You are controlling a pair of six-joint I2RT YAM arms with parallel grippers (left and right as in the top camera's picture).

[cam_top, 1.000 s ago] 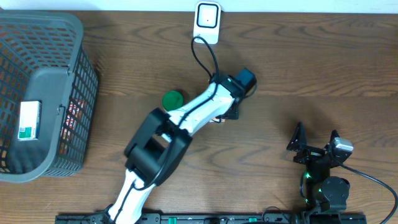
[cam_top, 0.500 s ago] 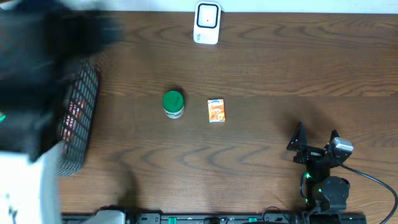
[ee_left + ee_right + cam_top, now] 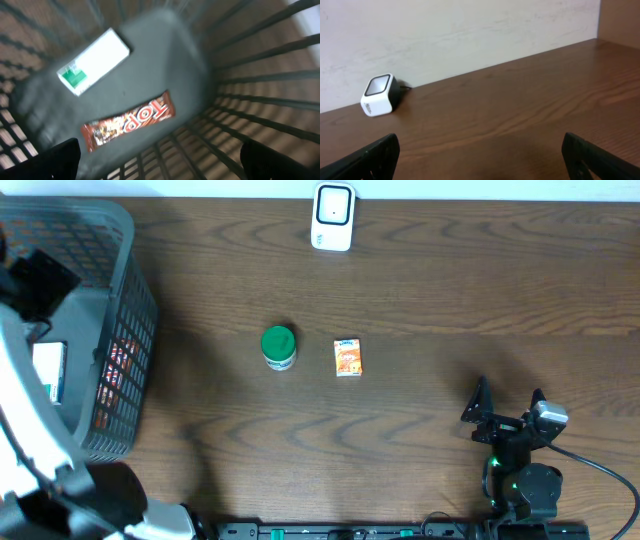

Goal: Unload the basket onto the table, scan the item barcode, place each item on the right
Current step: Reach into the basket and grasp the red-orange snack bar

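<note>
Your left hand [image 3: 160, 166], spread, hangs over the grey plastic lattice basket [image 3: 260, 75]; in it lie a brown wrapped chocolate bar [image 3: 127, 121] and white-and-green box [image 3: 94, 61]. Your right hand [image 3: 508, 396], spread, sits at the brown wooden desk [image 3: 450, 300] front.

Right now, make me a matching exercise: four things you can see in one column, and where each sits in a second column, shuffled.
1. scanner
2. green-lidded jar
3. orange carton
4. chocolate bar

A. inside the basket
B. far edge of the table
C. mid-table, left of the carton
D. mid-table, right of the jar

Pairs: 1-B, 2-C, 3-D, 4-A
</note>
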